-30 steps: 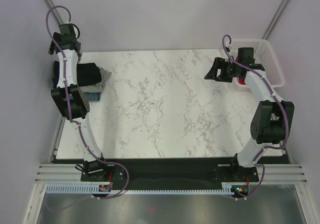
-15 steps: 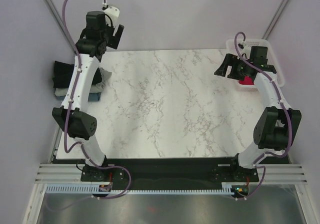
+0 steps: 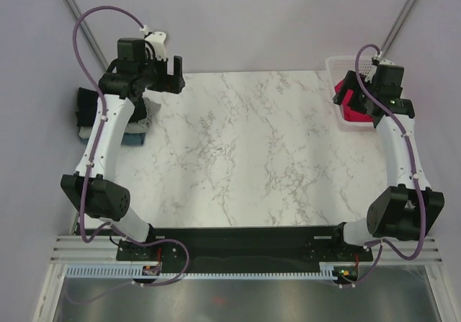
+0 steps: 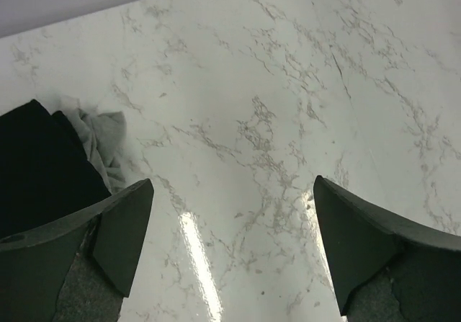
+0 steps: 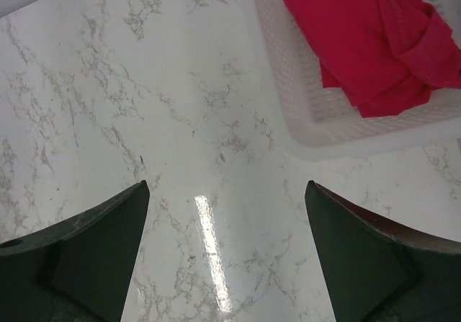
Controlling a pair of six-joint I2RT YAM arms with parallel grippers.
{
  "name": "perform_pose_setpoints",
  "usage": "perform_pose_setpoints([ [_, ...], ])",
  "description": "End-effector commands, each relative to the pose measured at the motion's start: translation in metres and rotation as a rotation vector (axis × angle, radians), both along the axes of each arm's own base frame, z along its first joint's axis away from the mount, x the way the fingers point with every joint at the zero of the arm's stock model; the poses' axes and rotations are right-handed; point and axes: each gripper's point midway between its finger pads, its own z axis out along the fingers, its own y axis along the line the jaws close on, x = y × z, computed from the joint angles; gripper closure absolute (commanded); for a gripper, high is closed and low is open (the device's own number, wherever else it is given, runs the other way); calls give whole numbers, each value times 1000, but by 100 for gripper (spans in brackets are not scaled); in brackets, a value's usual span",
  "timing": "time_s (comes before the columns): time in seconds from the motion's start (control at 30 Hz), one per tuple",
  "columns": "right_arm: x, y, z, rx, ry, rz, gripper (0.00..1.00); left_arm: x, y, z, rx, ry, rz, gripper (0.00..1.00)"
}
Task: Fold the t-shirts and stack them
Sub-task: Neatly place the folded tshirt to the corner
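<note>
Crimson-pink t-shirt (image 5: pixel 360 41) in basket (image 5: pixel 292 91), beyond spread empty right fingers (image 5: pixel 79 257); black t-shirt (image 4: pixel 36 163) beside spread empty left fingers (image 4: pixel 65 253).

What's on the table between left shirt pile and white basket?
Top view: only bare marble tabletop between the black-and-grey folded shirt pile and white plastic lattice basket.
</note>
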Motion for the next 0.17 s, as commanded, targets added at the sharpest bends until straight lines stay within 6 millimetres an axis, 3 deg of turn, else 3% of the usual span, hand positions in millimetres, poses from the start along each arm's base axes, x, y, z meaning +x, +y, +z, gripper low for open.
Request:
perform_pose_setpoints([
  [0.0, -14, -11, 27, -47, -34, -63, 2, -11, -10, 15, -75, -12, -18, 0],
  [0.13, -23, -13, 31, -72, -41, -70, 2, -20, -17, 27, -132, -23, -34, 0],
])
